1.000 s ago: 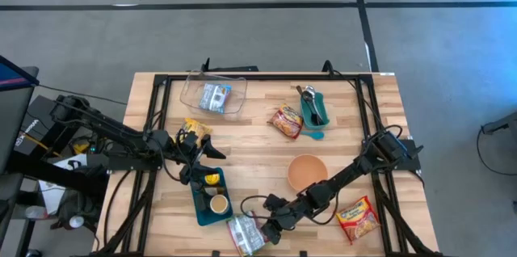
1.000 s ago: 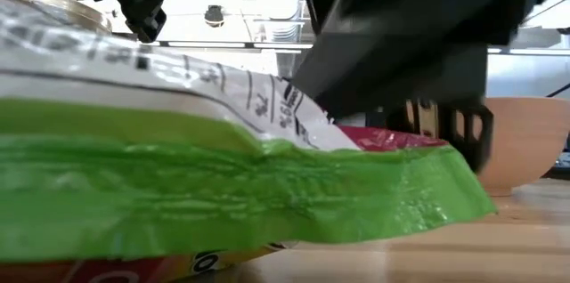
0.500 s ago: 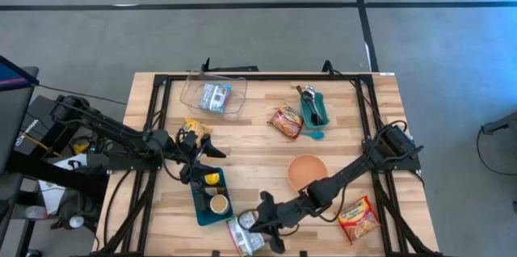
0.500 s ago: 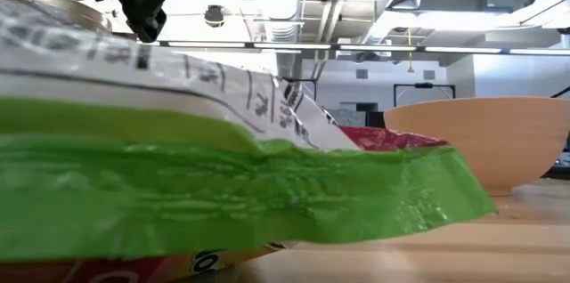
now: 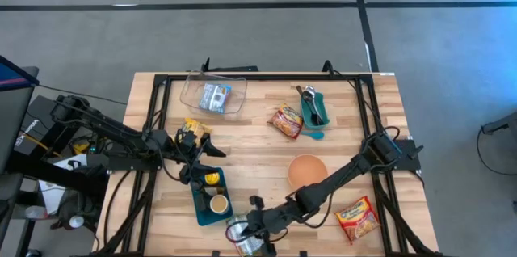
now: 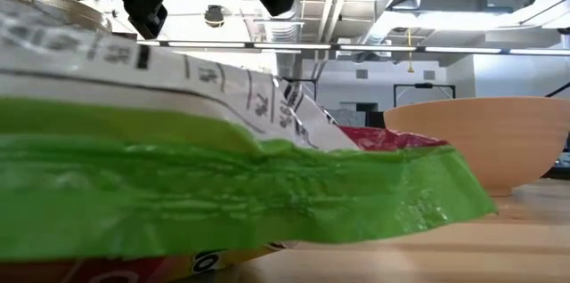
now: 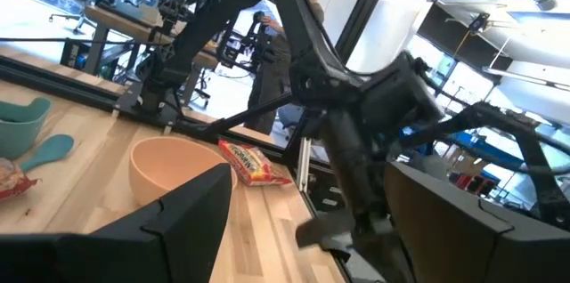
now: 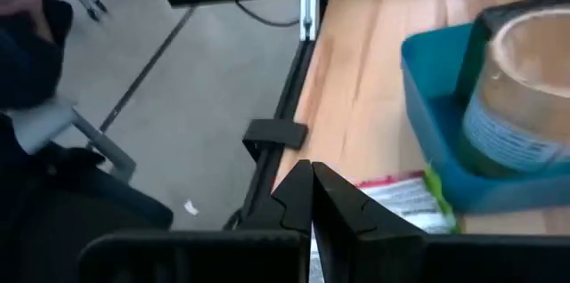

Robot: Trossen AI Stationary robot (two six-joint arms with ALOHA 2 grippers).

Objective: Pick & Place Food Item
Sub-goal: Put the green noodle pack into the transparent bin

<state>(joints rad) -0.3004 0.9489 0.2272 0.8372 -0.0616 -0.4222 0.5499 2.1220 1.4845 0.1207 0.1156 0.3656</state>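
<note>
A green-and-white food packet [image 5: 241, 238] lies flat on the table at the near edge and fills the low view [image 6: 223, 167]. My right gripper [image 5: 249, 225] hangs shut just above it, touching nothing. The right wrist view shows its shut fingers [image 8: 310, 196] with the packet's white end [image 8: 401, 199] beneath them. My left gripper [image 5: 208, 150] stands open above the far end of a blue tray [image 5: 199, 206]. Its two fingers frame the left wrist view [image 7: 307, 230].
The blue tray holds a cup [image 5: 218, 204] and a yellow item [image 5: 212, 179]. A tan bowl [image 5: 307, 170] and a red noodle packet [image 5: 358, 216] lie to the right. Farther back are another packet [image 5: 286, 121], a teal tray [image 5: 313, 107] and a clear container [image 5: 214, 95].
My right gripper has risen from the table beside the packet's right end and gone toward the table's left edge. It now hangs over the packet. Its wrist has rolled and its fingers have stayed shut.
</note>
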